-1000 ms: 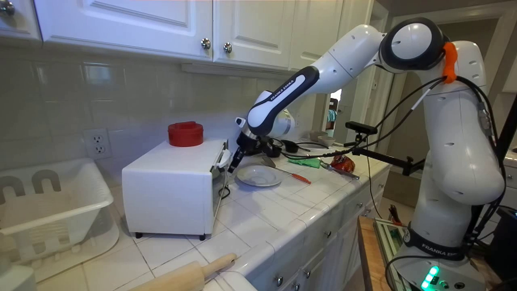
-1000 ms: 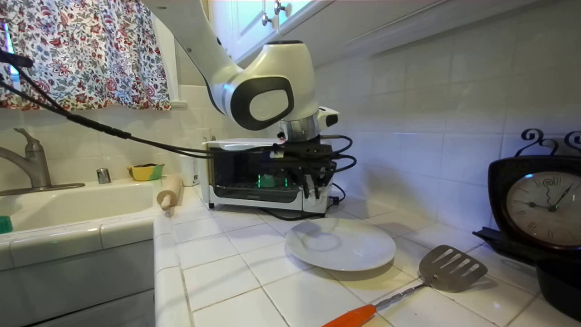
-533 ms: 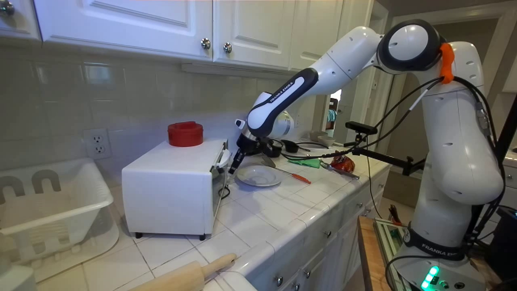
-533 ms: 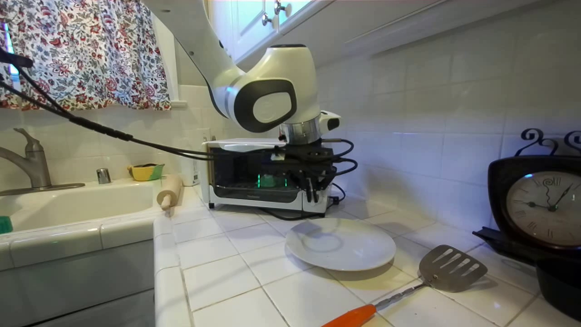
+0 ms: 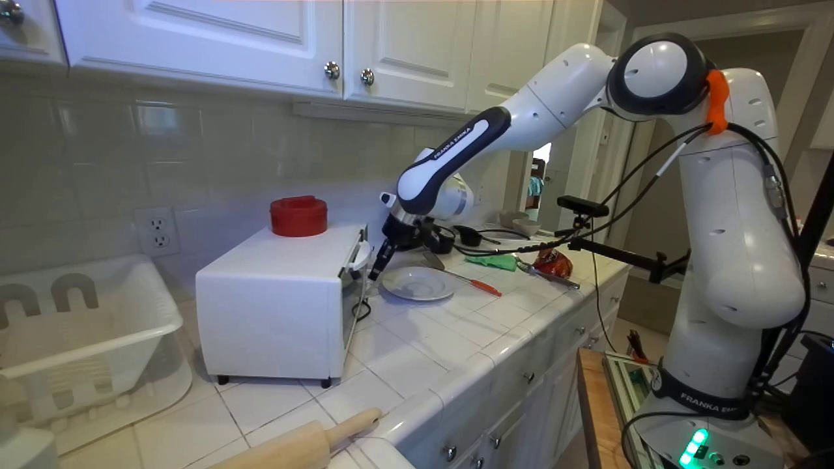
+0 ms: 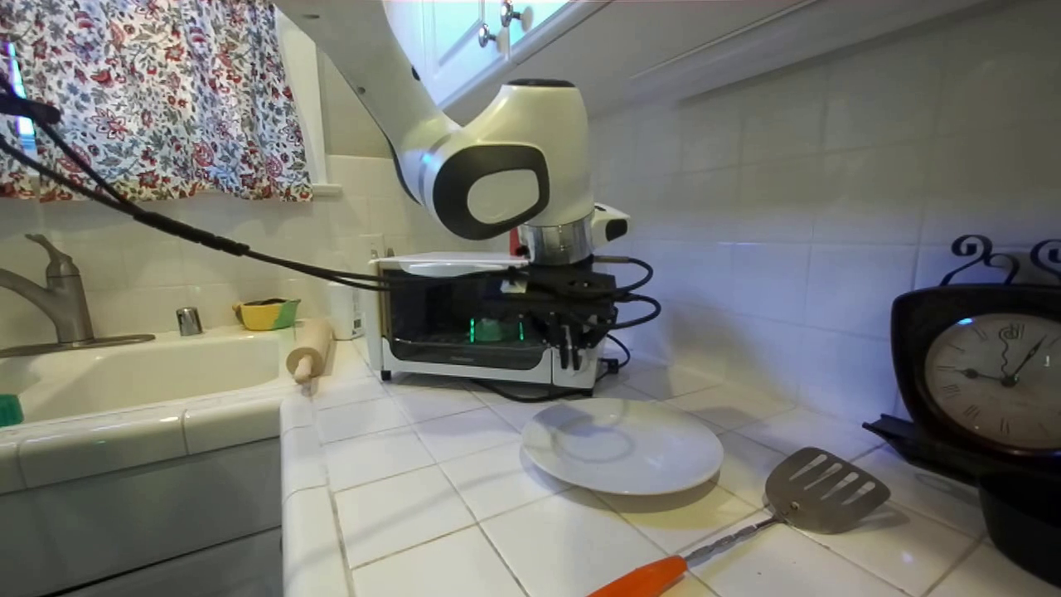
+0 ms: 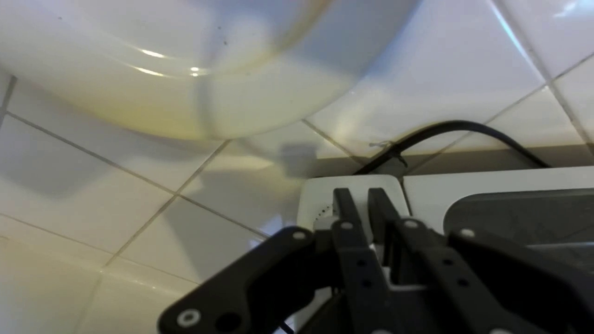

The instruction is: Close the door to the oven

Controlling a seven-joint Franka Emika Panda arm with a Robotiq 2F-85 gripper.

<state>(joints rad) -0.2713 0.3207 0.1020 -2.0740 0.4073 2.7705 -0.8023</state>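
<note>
The oven (image 5: 267,319) is showing plain white, while its door (image 6: 435,317) is pairing dark glass with white trim. A tub (image 5: 299,218) is showing solid red. The curtain (image 6: 166,99) is displaying red and blue flowers on white, and the counter (image 6: 501,487) is presenting white tiles in a grid of grey lines. The plate (image 6: 622,448) is looking white; the spatula (image 6: 812,512) is combining grey metal with bright orange. The end effector (image 7: 358,194) is showing black, and the arm (image 5: 736,247) is mixing white with black.

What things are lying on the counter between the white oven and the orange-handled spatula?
A white plate lies there, and a black cord closer to the oven; both exterior views show this, the cord clearest in the wrist view.
</note>
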